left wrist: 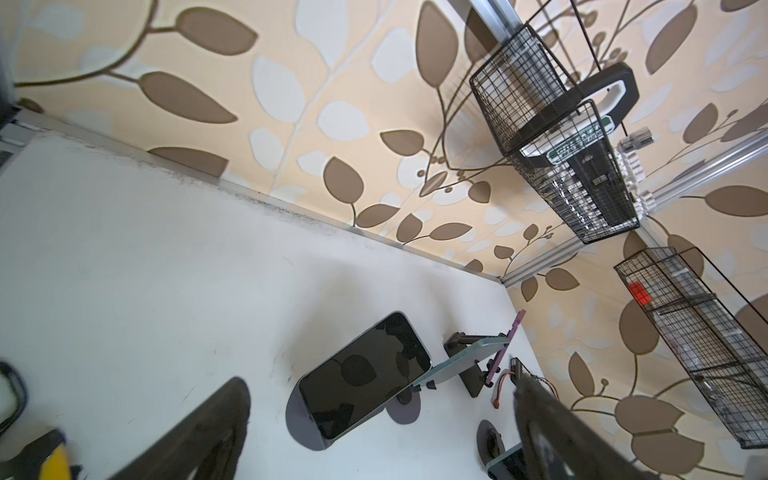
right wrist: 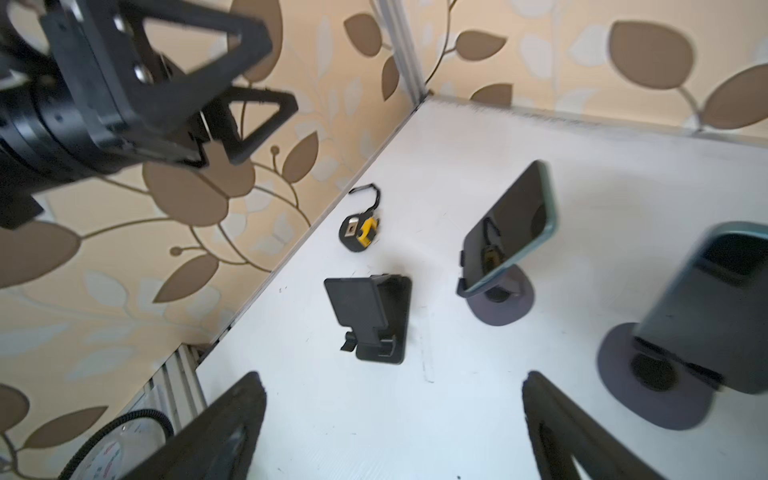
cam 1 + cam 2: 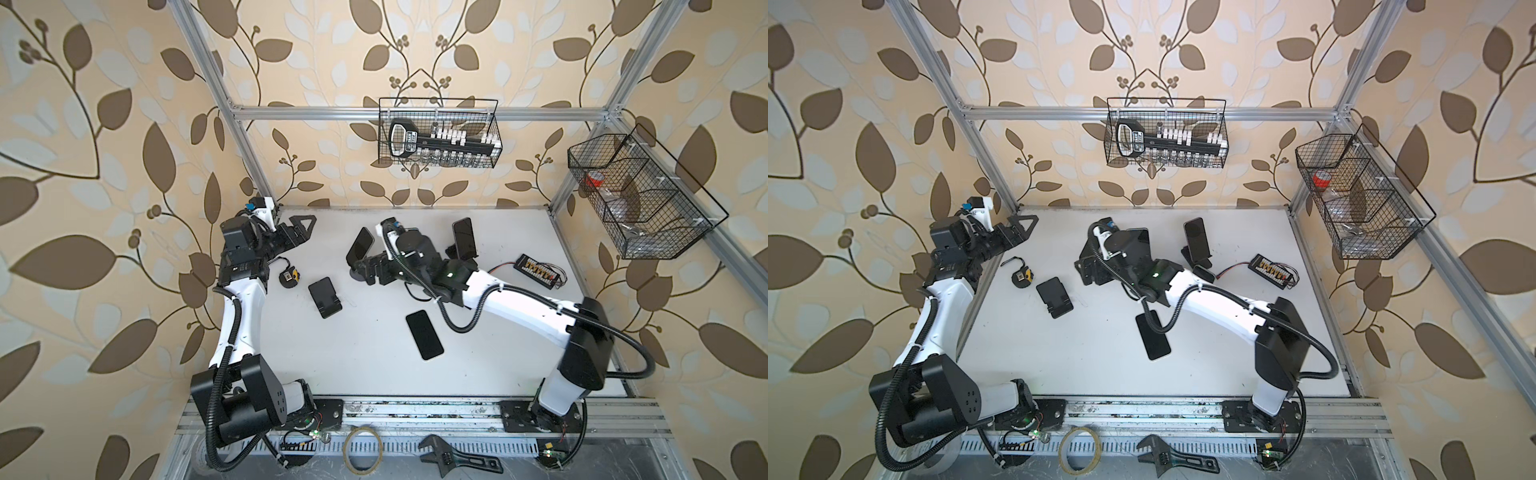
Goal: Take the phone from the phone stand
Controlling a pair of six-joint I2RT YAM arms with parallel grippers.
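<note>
Closest to us, a black slab phone (image 3: 424,334) lies flat, screen up, on the white counter (image 3: 365,370). Just beyond it an empty black plastic stand (image 3: 325,297) carries nothing, so that pair looks finished, we reckon. The black-and-yellow tape measure (image 3: 289,276) beside the stand is clear of the work.

Now mid-counter: the right gripper (image 2: 395,378) hangs high, jaws spread wide with nothing between them. Off to its side in the right wrist view are two propped phones. One is a blurred dark phone (image 2: 706,307) close by on a round grey base (image 2: 648,399). Further on, a teal-edged phone (image 2: 511,228) leans back on its own round grey stand (image 2: 505,309). Which one we're after, we can't tell.

Either way, here's how we'd want it. Turn the wrist so the jaws straddle the phone's long edges, well above the little hooks at the bottom lip. Close gently on the rim, not the glass, then draw up along the lean so the phone slides out. These bases look light, so a crooked pull could drag the stand along or tip it.

Further back, a dark upright phone (image 3: 1197,239) sits on a black angular stand (image 3: 1187,254). In the far left corner the left gripper (image 3: 305,227) hovers, jaws open and empty. It could pin a base if needed.
</note>
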